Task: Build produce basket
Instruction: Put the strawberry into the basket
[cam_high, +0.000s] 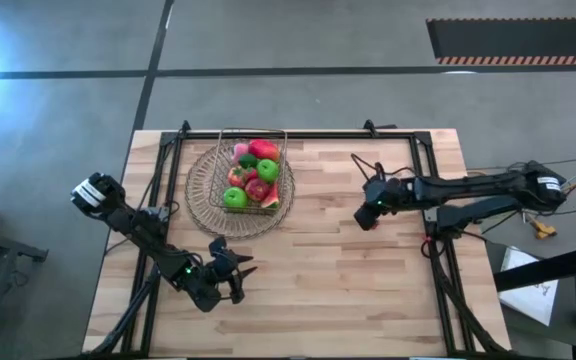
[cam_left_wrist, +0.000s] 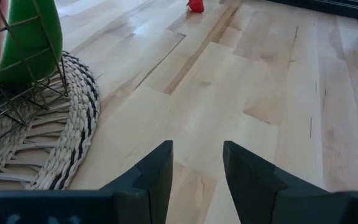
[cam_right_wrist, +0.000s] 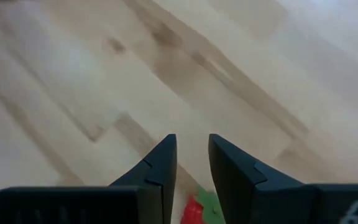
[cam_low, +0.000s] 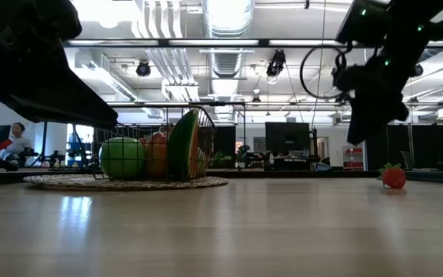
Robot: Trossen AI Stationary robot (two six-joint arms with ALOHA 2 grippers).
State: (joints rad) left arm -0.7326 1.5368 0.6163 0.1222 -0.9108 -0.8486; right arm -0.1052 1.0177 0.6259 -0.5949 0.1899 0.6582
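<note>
Right tool (cam_right_wrist: 191, 163) hovers slightly parted, empty, just over a strawberry (cam_right_wrist: 194, 211) at bottom center; we'd lower straight, then pinch. Left tool (cam_left_wrist: 197, 168) waits parted, empty.

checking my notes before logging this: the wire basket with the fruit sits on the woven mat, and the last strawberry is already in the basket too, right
Not quite. The wire basket with the fruit does sit on the woven mat, but the strawberry is not in it. It lies on the bare table, apart from the basket, just below the right gripper. The low view shows this plainly, and the right wrist view agrees.
</note>
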